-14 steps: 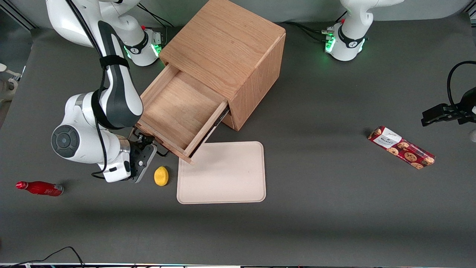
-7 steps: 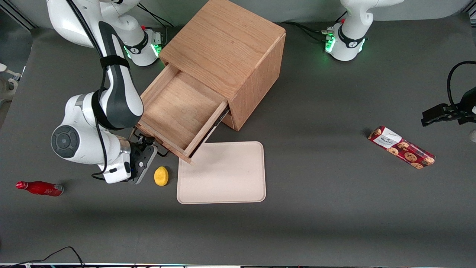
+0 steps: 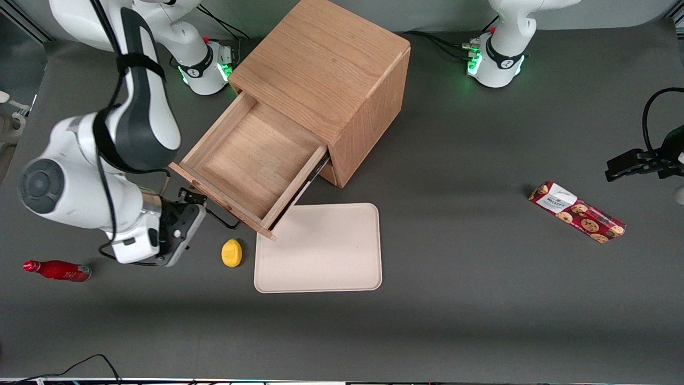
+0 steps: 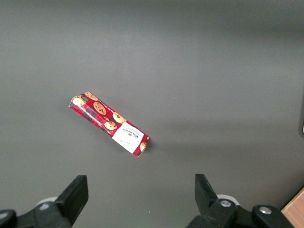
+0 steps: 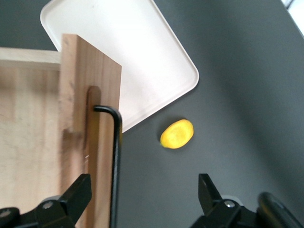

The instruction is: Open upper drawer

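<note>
The upper drawer (image 3: 251, 160) stands pulled well out of the light oak cabinet (image 3: 326, 69), and its wooden tray shows nothing inside. A thin black wire handle (image 3: 222, 216) runs along the drawer's front panel (image 5: 90, 142). My right gripper (image 3: 187, 206) hovers just off that front panel, toward the working arm's end of the table. It is open. In the right wrist view the handle (image 5: 115, 166) passes between the spread fingers of the gripper (image 5: 145, 190), close to one finger (image 5: 80, 190), with neither pad pressed on it.
A yellow lemon (image 3: 231, 252) (image 5: 176, 133) lies on the mat beside the gripper. A beige tray (image 3: 320, 256) (image 5: 142, 47) sits under the drawer's front corner. A red bottle (image 3: 56, 270) lies near the working arm's table end. A cookie box (image 3: 577, 212) (image 4: 109, 123) lies toward the parked arm's end.
The right arm has drawn back from the drawer front toward its own end of the table, uncovering the front panel's corner. The drawer sits slightly farther out.
</note>
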Available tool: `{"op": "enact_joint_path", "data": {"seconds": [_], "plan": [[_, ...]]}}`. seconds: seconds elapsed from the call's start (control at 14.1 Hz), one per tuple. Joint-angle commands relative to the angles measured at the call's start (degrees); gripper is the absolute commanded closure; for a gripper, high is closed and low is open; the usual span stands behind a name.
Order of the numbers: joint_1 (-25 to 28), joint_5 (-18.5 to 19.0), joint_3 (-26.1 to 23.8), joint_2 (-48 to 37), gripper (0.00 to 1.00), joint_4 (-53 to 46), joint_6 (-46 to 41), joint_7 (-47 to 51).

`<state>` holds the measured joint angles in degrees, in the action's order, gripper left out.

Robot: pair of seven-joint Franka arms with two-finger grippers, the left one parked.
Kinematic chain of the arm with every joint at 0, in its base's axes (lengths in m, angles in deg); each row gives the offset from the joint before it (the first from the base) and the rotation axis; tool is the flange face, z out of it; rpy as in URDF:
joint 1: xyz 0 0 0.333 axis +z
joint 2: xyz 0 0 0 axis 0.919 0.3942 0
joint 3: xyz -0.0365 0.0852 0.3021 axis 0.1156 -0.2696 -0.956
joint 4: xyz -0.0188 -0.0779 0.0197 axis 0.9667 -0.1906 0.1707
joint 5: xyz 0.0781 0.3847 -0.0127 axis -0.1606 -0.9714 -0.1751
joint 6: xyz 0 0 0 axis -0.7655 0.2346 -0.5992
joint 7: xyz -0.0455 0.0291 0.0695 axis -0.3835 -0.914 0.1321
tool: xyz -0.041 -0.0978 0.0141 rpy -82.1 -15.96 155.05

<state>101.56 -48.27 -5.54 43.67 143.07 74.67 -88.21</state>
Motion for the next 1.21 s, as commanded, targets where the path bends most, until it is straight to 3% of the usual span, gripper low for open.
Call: {"op": "enact_joint_path", "data": {"seconds": [0.0,0.36,0.5,0.64,0.71,0.85,1.07,1.14], "plan": [[0.38,-1.04,0.02,-3.23,0.0,-0.15,-4.32,9.29],[0.56,-0.07,-0.42,-8.32,0.0,0.46,-7.93,23.8],[0.82,3.86,-1.73,-10.61,0.0,1.16,-8.47,31.08],[0.39,10.88,-6.55,-13.85,0.0,3.18,-8.38,41.27],[0.12,12.66,-8.31,-14.91,0.0,4.14,-8.38,45.93],[-0.06,13.02,-8.51,-17.72,0.0,6.95,-8.38,51.41],[-3.04,13.46,-8.24,-22.82,0.0,12.75,-8.38,52.03],[-3.57,15.55,-8.68,-24.92,0.0,14.94,-8.38,55.43]]}}
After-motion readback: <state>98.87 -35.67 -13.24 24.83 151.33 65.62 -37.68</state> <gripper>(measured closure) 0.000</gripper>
